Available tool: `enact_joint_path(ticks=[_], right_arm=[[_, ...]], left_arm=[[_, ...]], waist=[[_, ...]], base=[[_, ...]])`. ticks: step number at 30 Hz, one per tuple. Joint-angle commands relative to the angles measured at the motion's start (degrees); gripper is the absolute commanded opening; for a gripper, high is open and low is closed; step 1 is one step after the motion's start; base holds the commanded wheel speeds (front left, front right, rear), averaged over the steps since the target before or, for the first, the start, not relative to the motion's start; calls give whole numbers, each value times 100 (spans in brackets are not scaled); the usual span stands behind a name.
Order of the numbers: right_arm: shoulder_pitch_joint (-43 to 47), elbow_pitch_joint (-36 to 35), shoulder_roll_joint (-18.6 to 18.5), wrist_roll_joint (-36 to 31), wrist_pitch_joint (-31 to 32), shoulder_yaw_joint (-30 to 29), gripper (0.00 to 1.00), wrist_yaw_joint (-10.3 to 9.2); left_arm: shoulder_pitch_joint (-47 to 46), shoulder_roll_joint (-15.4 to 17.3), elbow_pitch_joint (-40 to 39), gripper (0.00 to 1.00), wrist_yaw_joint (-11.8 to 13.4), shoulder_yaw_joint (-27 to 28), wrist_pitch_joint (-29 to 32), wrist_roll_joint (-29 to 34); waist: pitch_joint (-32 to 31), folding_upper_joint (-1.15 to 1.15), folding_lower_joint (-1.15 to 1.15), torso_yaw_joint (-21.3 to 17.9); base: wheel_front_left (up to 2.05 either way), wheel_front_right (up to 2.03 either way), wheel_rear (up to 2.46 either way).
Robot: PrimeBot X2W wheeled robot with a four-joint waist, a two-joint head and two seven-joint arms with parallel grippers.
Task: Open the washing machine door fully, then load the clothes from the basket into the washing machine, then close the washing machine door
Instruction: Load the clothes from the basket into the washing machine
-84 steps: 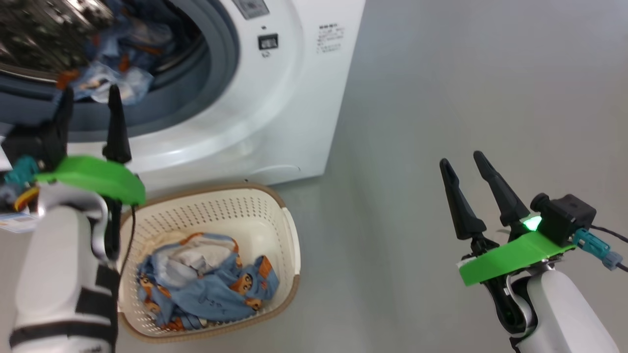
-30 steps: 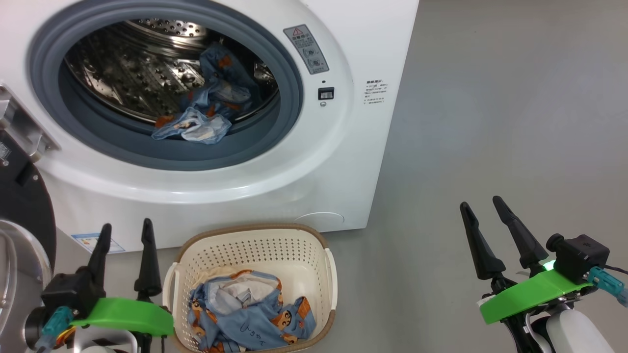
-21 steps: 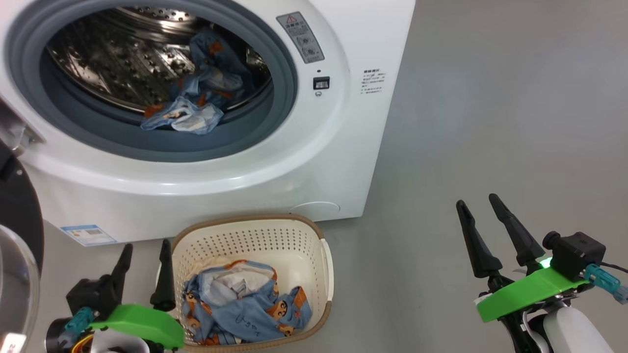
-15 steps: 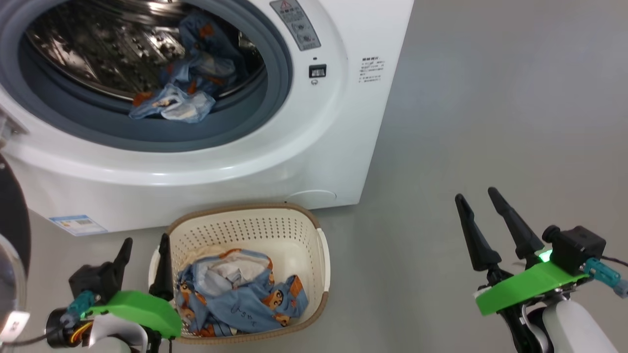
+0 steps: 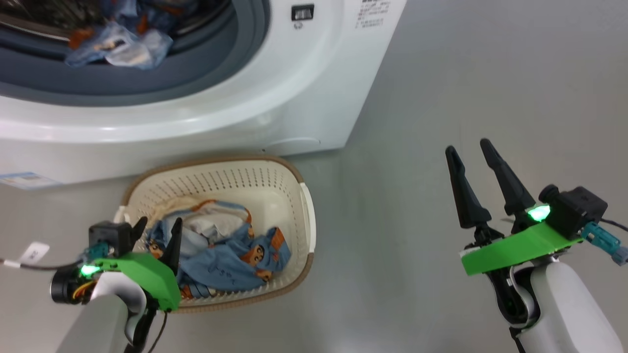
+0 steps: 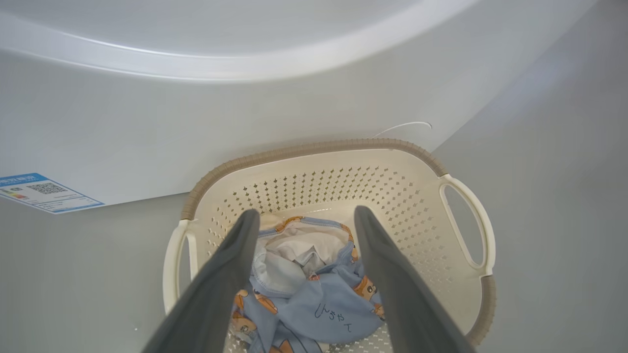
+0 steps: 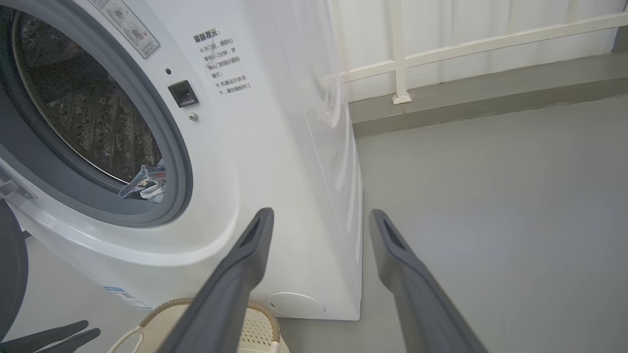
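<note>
The cream basket [image 5: 299, 196] stands on the floor against the white washing machine [image 5: 274, 98], with blue printed clothes [image 5: 230, 255] heaped inside. My left gripper [image 5: 158, 224] hangs open just above the pile's left side, nothing between its fingers; in the left wrist view this gripper [image 6: 306, 215] frames the clothes [image 6: 319, 304] inside the basket [image 6: 314, 147]. More blue clothes [image 5: 113, 44] lie in the drum mouth on the grey gasket [image 5: 196, 73]. My right gripper [image 5: 468, 147] is open over bare floor to the right. The door's black rim [image 7: 7, 274] shows swung open.
Grey floor [image 5: 466, 73] stretches right of the machine. A blue label sticker [image 6: 44, 191] sits low on the machine front. A white railing [image 7: 466, 49] and a raised kerb run behind, in the right wrist view.
The head camera has tilted down. My left gripper has moved right from beside the basket to over the clothes in it. The right gripper has stayed open in place.
</note>
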Motion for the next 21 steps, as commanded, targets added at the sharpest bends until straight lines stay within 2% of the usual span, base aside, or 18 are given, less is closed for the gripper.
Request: enact_joint_path(ticks=[1, 13, 21], right_arm=[[-107, -170, 34, -92, -27, 99, 100, 57], [-582, -291, 287, -168, -27, 175, 100, 57], [-751, -340, 419, -168, -27, 231, 100, 57]], left_arm=[[-212, 239, 51, 100, -14, 5, 28, -120], [-1203, 556, 1184, 100, -14, -1192, 503, -663], [-1620, 773, 1607, 100, -14, -1737, 693, -910]], waist=[[603, 0, 0, -204], [1592, 0, 0, -550], [2068, 0, 0, -839]], base=[[0, 0, 0], [0, 0, 0], [0, 0, 0]])
